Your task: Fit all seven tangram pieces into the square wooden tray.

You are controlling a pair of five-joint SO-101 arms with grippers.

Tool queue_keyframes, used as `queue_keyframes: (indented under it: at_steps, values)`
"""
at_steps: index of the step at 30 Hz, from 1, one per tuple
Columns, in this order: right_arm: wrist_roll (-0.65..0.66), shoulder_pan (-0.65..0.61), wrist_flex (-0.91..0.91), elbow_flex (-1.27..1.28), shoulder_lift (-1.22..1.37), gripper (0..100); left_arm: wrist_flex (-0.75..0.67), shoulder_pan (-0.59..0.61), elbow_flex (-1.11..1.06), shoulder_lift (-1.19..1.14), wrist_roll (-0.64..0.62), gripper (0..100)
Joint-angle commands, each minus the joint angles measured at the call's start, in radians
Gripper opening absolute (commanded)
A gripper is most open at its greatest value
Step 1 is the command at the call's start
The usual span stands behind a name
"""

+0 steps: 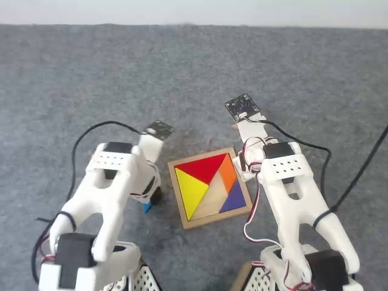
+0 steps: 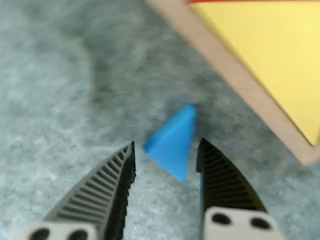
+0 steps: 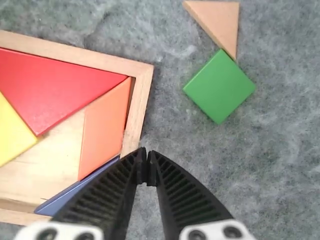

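Tray first: the square wooden tray (image 1: 215, 217) lies flat on the grey tabletop (image 1: 182, 79) between my two arms, turned a little askew. Four pieces sit inside it. A red triangle (image 1: 203, 167) fills the far side, and a yellow triangle (image 1: 189, 191) fills the side toward the left arm. An orange piece (image 1: 228, 173) lies along the rim toward the right arm, with a purple triangle (image 1: 235, 199) in the near corner below it. A patch of bare wood (image 1: 212, 203) shows between the yellow and purple pieces.

Three pieces are outside the tray. The blue triangle (image 2: 175, 132) is just beside the tray's rim (image 2: 240, 75) on the left arm's side. The left fingers (image 2: 112, 180) are spread, one on each flank of it, and the piece sits in the gap at their tips. I cannot tell whether either finger touches it. From the high view the same blue piece (image 1: 147, 207) shows just under the dark fingertips (image 1: 156, 195).

On the other side, the right fingers (image 3: 115, 190) are pressed together and grip nothing. Their tips hover at the tray's outer rim (image 3: 142, 95), beside the orange and purple pieces. Out on the tabletop past that rim lie a green square (image 3: 219, 86) and a tan triangle (image 3: 214, 20), meeting corner to corner, well apart from the fingertips.
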State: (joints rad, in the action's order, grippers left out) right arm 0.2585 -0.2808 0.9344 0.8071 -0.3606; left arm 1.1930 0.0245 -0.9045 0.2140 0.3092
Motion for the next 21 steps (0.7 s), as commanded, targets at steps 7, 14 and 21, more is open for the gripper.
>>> queue_keyframes:
  at_steps: [7, 14, 21]
  values:
    - [0.011, 0.015, 0.007, -0.008, -0.013, 0.7, -0.043, -0.028, 0.004, 0.035, -0.006, 23]
    - [0.011, 0.015, 0.007, -0.008, -0.013, 0.7, -0.072, -0.003, 0.008, -0.043, -0.003, 27]
    - [0.011, 0.015, 0.007, -0.008, -0.013, 0.7, -0.029, -0.005, 0.094, -0.196, -0.009, 27]
